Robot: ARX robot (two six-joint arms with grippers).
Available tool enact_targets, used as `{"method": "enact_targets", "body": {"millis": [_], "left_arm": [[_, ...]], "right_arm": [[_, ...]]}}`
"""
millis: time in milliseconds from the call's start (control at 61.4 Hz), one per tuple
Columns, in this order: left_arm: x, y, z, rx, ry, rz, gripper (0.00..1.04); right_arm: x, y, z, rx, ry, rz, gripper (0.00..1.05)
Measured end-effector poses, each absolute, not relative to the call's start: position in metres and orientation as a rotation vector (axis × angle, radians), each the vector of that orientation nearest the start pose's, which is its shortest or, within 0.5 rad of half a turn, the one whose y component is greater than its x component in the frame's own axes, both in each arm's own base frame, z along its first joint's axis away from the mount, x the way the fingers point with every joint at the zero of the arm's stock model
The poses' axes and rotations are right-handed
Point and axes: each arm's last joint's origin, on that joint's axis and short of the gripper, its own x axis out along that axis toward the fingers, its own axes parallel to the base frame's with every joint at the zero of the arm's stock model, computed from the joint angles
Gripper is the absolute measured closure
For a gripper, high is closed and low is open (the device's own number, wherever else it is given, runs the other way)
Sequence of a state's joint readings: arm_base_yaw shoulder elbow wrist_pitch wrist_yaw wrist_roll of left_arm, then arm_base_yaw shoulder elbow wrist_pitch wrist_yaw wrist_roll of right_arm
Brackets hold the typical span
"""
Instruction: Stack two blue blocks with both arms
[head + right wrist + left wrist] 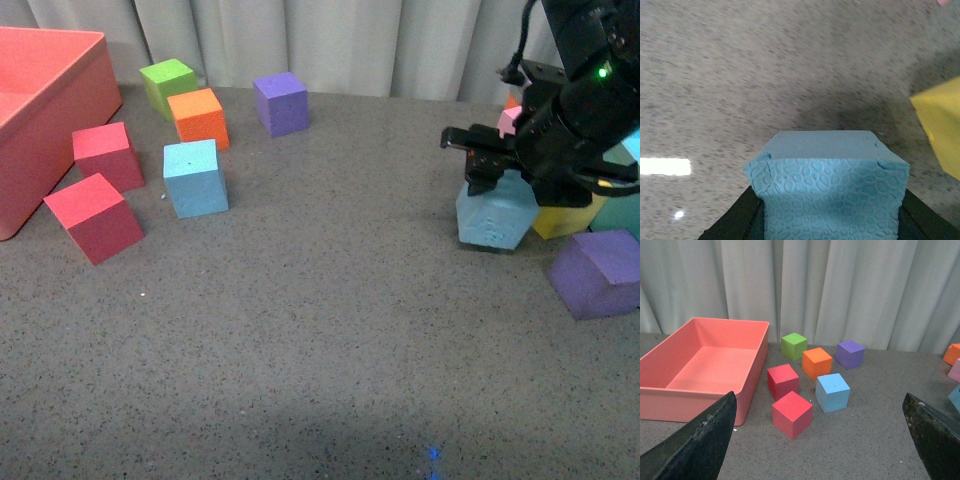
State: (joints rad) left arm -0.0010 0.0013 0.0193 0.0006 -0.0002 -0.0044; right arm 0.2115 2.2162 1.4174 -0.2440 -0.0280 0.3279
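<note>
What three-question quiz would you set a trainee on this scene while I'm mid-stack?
1. True or false: the jaws of the right arm are shut on a sky-blue foam cube.
2. In the front view, which cube sits directly behind the other sky-blue foam cube? A) orange foam cube B) yellow foam cube C) pink foam cube
3. How many red foam cubes lie beside the pink plastic bin?

Key: 1 true; 2 A; 3 two.
</note>
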Motion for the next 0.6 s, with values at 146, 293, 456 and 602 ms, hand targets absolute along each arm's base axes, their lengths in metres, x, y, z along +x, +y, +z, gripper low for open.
{"method": "enact_targets", "body": {"millis": [146,293,456,602], "left_arm": [[0.097,0.000,0.170,-0.004,-0.018,-0.001,0.07],[0.097,0.000,0.170,-0.004,-0.018,-0.001,0.07],[0.097,0.000,0.170,-0.004,-0.018,-0.001,0.07],[0.097,0.000,0.170,-0.004,-0.018,-0.001,0.07]], "right_arm": [[0.441,0.125,0.114,0.191,1.030,0.108,0.58],[0.448,0.158,0.111,0.173,1.042,0.172,0.59],[0.456,0.185,0.088,0.147,1.088,0.198,0.59],[0.463,0.197,0.082,0.146,1.094,0.208,0.59]]}}
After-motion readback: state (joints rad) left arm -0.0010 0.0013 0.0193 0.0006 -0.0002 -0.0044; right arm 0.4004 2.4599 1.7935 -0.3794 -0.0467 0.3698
